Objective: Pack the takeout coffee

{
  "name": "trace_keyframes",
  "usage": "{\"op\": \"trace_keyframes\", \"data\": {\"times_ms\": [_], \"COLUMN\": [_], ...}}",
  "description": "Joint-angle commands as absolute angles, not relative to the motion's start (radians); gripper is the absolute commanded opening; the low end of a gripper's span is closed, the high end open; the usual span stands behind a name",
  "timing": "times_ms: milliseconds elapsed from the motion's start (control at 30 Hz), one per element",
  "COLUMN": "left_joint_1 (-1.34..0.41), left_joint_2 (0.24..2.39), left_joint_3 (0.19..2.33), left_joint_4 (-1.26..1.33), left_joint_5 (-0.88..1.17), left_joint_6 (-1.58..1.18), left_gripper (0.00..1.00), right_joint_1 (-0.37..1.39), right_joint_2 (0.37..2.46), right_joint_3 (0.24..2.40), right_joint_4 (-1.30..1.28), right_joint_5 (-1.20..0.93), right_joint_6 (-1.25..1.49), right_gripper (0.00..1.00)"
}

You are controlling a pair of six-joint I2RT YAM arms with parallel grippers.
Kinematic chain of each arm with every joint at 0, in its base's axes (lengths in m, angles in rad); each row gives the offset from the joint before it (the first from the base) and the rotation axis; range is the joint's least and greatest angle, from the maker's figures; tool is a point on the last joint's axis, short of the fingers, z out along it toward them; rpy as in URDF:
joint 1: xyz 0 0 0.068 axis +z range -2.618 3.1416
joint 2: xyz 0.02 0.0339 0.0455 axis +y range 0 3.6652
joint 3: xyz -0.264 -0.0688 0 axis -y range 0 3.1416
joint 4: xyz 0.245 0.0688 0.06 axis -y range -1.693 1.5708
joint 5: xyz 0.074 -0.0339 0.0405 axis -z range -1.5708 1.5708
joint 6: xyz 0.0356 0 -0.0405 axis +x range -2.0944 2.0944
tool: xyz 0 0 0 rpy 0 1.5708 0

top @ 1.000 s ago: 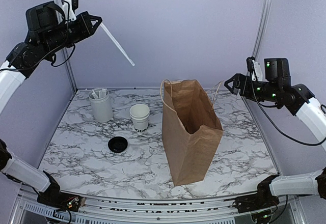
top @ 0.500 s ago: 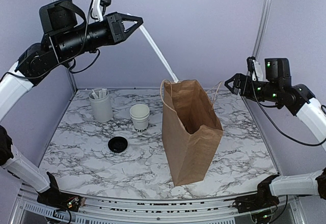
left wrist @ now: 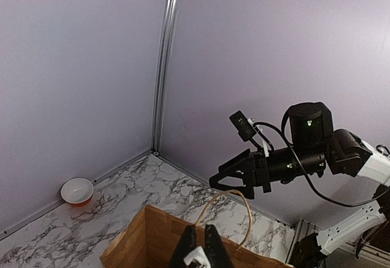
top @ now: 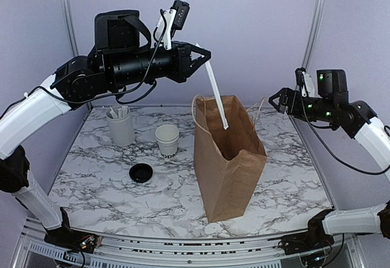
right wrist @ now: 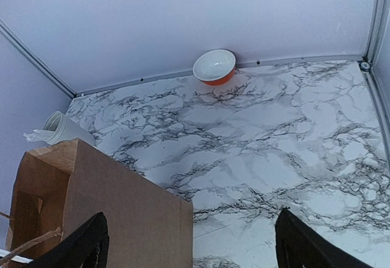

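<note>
Paper cup (top: 167,140), small and white, stands left of the brown paper bag (top: 228,164), its black round plastic lid (top: 141,172) lying apart from it. Above the bag the left gripper (top: 204,56) pinches a long thin white stick (top: 217,97), its lower end inside; the right gripper (top: 273,102), right of the bag, gapes wide.

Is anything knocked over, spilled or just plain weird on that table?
Nothing is spilled or damaged. The paper bag stands upright and open, the white cup is upright, and its black lid lies apart on the table. The one odd sight is the white straw hanging slanted from the left gripper over the bag.
</note>
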State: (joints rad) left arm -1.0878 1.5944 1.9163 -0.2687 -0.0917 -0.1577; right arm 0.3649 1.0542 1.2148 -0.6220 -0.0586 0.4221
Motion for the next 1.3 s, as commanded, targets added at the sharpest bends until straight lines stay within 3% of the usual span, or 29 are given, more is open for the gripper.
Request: {"op": "trace_keyframes", "data": {"times_ms": [0, 400, 500, 1033, 1267], "left_joint_1": [-1.104, -1.113, -1.113, -1.114, -1.113], "left_joint_2": [1.629, 1.661, 1.663, 1.654, 1.626], "left_joint_3": [1.973, 1.984, 1.984, 1.985, 1.957], "left_joint_4": [-0.328, -0.351, -0.353, -0.349, -0.334], "left_joint_5": [-0.125, -0.128, -0.129, -0.153, -0.232], "left_joint_6": [-0.129, -0.121, -0.122, -0.124, -0.132], "left_gripper": [0.08, 0.12, 0.17, 0.61, 0.99], "right_joint_1": [0.355, 0.355, 0.355, 0.356, 0.356], "right_joint_2": [1.045, 1.056, 1.056, 1.05, 1.049], "right_joint_3": [1.229, 1.225, 1.222, 1.213, 1.209], "right_joint_4": [-0.605, -0.594, -0.594, -0.592, -0.59], "right_joint_5": [-0.059, -0.064, -0.066, -0.064, -0.059], "right_joint_6": [0.439, 0.441, 0.441, 0.442, 0.439], "right_gripper": [0.91, 0.91, 0.91, 0.91, 0.91]}}
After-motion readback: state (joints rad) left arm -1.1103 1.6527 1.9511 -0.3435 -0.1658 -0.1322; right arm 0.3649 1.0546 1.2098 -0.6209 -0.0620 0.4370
